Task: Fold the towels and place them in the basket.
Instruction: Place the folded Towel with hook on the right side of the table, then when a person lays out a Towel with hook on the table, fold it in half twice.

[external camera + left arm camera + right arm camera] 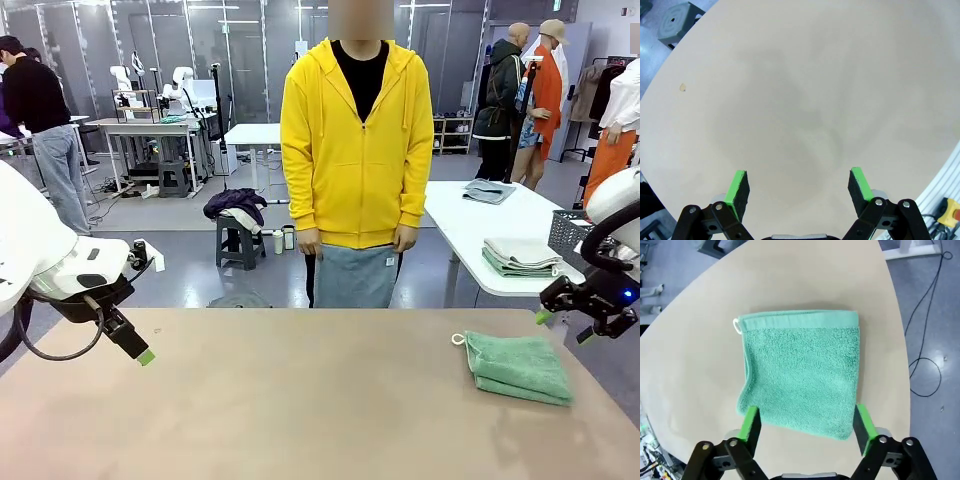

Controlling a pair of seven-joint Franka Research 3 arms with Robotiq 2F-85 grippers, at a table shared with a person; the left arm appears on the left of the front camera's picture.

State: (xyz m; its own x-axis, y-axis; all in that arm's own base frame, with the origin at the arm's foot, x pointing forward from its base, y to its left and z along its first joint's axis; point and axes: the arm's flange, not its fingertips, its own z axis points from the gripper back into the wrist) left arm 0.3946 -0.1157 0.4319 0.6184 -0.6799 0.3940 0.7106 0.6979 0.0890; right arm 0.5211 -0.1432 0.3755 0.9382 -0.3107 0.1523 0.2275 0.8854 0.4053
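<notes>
Front view: we see a tan table (300, 420), white tables (460, 225) behind, one folded mint towel (518, 366); left gripper (800, 182) and right gripper (805, 420) gape empty.

Bright even lighting, faint shadows; wrist imgs edge-warped.

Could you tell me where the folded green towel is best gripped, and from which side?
Probably the near edge of the green towel, from straight above with the right gripper, which hangs open over that edge. The towel lies flat and folded, so a downward pinch there should catch both layers.
</notes>
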